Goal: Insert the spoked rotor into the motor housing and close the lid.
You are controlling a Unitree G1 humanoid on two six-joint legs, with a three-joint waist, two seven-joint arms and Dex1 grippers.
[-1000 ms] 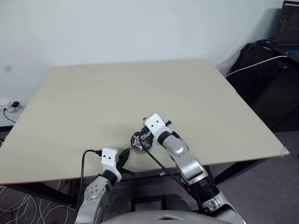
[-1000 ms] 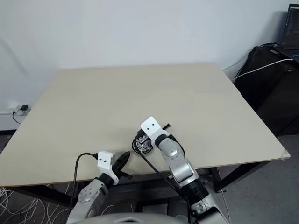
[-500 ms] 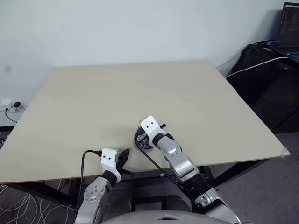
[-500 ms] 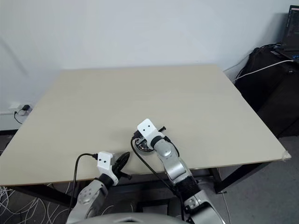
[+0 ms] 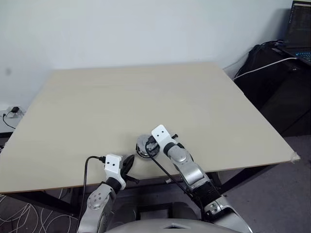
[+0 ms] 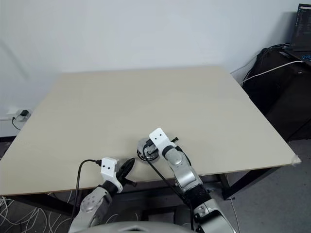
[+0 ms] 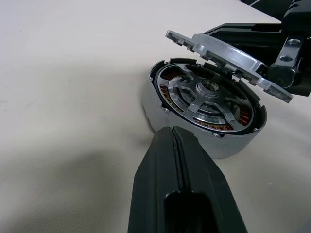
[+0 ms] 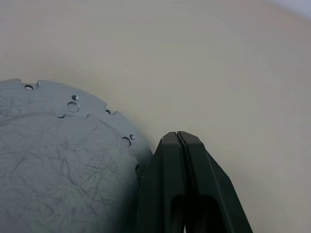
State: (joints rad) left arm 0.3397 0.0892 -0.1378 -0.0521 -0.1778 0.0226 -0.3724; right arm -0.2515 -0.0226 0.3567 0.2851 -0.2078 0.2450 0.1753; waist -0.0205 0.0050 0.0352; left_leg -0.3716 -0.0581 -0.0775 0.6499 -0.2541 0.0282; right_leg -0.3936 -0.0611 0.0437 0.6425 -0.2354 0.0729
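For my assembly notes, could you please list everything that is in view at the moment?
table: one, beige, fills the scene.
housing: one, silvery, copper windings inside, near the table's front edge.
rotor: one, silver spokes, seated in the housing.
lid: one, silvery-grey, tilted above the housing, not yet closed.
laptop: one, dark, far right beyond the table.
bag: one, black, under the laptop.
wall socket: one, white, far left.
left gripper: black, shut, before the housing.
right gripper: black, shut, at the lid's edge.
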